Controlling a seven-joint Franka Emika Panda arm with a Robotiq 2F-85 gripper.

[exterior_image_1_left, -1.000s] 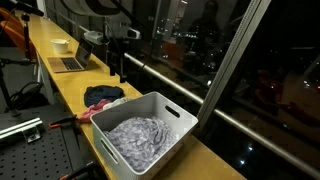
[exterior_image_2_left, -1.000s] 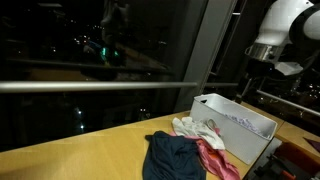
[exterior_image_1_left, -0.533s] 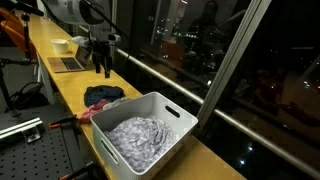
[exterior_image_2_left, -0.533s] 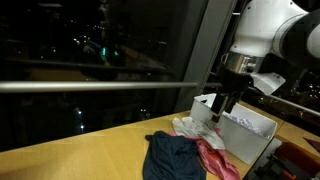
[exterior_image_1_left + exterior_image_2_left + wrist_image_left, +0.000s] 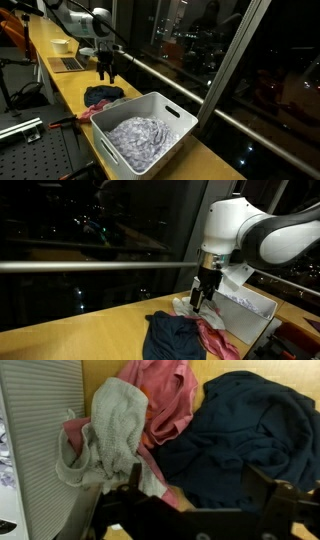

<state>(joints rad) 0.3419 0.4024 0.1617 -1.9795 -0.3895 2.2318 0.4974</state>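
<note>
Above the clothes heap on the wooden counter (image 5: 68, 88), the gripper (image 5: 197, 302) hangs with jaws wide apart, holding nothing. Below lie a dark blue garment (image 5: 245, 430), a pink garment (image 5: 165, 395) and a pale cloth (image 5: 115, 425) against the white bin (image 5: 35, 430).

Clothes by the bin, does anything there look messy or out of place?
Yes. A dark blue garment, a pink one and a pale grey one lie crumpled in a heap on the counter outside the white bin, the grey one bunched against its wall.
</note>
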